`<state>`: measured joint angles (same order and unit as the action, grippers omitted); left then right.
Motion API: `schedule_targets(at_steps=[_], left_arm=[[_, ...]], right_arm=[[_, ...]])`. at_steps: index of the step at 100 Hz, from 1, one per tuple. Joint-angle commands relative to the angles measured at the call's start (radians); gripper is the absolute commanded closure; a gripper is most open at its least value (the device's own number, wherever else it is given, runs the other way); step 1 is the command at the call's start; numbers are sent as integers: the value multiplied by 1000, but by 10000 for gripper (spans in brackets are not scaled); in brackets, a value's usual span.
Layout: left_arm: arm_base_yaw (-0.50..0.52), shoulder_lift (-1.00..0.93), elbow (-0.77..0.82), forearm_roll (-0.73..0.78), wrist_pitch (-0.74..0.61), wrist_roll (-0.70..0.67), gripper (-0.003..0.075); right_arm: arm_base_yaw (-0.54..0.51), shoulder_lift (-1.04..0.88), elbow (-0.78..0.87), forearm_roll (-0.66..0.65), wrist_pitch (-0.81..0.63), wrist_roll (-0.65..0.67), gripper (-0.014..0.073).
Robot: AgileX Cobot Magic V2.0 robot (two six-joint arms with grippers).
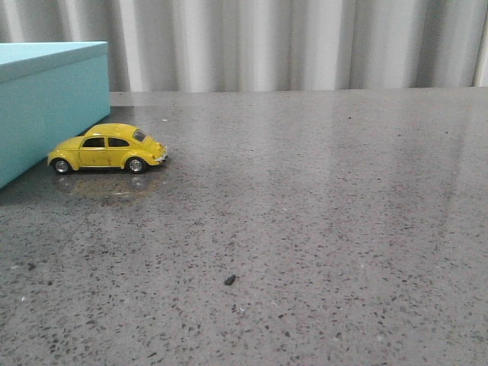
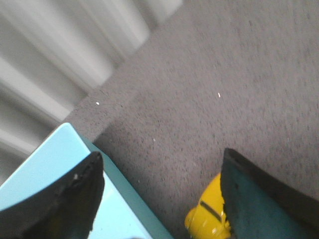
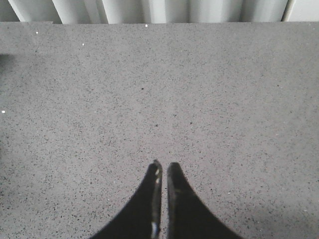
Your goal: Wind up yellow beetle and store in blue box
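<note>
Toy car (image 1: 107,148), yellow, standing on grey speckled table (image 1: 320,229) at front view's left, long axis running left to right, nose end just beside blue box (image 1: 46,107). Seen from left wrist camera: left gripper (image 2: 159,194) spread wide, hanging above the gap where car (image 2: 209,214) meets box (image 2: 55,164), one finger over the box top, the other over the car. Right gripper (image 3: 163,169) pressed together, empty, above bare table well away from the car. Left arm clearly nearer; probably needs to straddle the car across its narrow width.
</note>
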<state>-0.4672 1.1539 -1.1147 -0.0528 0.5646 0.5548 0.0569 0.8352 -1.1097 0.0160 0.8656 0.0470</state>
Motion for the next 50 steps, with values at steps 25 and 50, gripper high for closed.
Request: schedule_targets(at_steps=[25, 50], left_arm=[[-8, 194, -292, -49, 395, 122, 258], [-8, 368, -421, -56, 580, 187, 259]], right_arm=[[2, -11, -23, -2, -84, -14, 655], [2, -11, -23, -2, -88, -14, 655]])
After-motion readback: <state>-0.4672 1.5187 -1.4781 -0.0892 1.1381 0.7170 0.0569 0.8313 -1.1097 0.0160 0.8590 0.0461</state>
